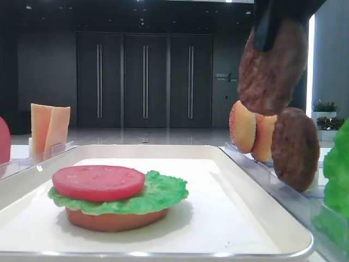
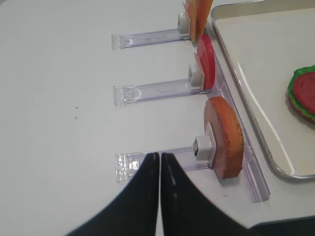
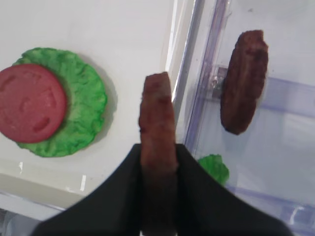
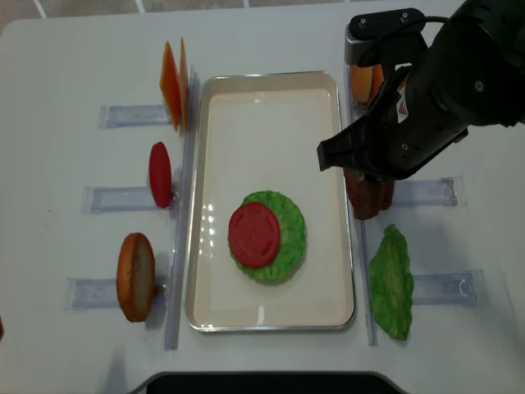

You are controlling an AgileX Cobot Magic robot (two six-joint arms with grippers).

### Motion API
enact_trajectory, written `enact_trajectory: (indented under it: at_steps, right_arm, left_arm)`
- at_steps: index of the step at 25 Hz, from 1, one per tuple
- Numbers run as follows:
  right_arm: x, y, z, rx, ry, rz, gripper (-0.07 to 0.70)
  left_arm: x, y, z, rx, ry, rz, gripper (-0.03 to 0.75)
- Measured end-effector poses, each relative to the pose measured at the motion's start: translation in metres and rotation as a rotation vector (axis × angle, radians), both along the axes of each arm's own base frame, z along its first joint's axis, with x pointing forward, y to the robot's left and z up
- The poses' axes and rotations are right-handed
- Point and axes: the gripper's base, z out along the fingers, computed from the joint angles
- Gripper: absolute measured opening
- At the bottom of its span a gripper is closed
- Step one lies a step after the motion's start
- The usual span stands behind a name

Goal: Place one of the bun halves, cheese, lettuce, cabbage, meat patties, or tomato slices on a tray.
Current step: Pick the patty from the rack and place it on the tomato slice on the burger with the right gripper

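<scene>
My right gripper [image 3: 158, 153] is shut on a dark brown meat patty [image 3: 157, 115], held on edge above the tray's right rim. In the high exterior view that patty [image 1: 271, 73] hangs in the air under the gripper [image 1: 271, 46]. A second patty [image 3: 244, 81] stands in its clear rack. On the white tray [image 4: 271, 107] a tomato slice [image 4: 254, 234] lies on lettuce [image 4: 289, 246] over a bun half [image 1: 114, 219]. My left gripper [image 2: 160, 156] is shut and empty over the table, left of a standing bun half [image 2: 227, 138].
Left racks hold cheese [image 4: 172, 86], a tomato slice [image 4: 160, 174] and a bun half [image 4: 135, 277]. Right racks hold bun halves [image 1: 250, 129] and a lettuce leaf [image 4: 391, 283]. The right arm [image 4: 435, 98] hangs over the tray's right edge.
</scene>
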Motion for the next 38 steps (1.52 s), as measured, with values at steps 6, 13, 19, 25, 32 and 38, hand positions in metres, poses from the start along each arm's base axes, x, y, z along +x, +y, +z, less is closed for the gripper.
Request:
enact_trajectory:
  at_steps: [6,13,19,25,32,38]
  right_arm:
    - [-0.029,0.009,0.014,0.006,0.02,0.016,0.11]
    - [-0.043,0.021,0.015,0.018,0.031,0.066,0.11]
    - [-0.054,0.044,0.012,0.23,0.024,0.176,0.11]
    - [-0.056,0.049,-0.005,0.446,0.059,0.244,0.11]
    - [-0.044,0.044,-0.011,0.742,0.008,0.246,0.11]
    - [-0.033,0.041,-0.024,0.843,-0.021,0.214,0.11]
  left_arm:
    - [0.0,0.0,0.0,0.0,0.0,0.0,-0.007]
    - [0.0,0.0,0.0,0.0,0.0,0.0,-0.007]
    - [0.0,0.0,0.0,0.0,0.0,0.0,-0.007]
    - [0.0,0.0,0.0,0.0,0.0,0.0,-0.007]
    - [0.0,0.0,0.0,0.0,0.0,0.0,-0.007]
    - [0.0,0.0,0.0,0.0,0.0,0.0,-0.007]
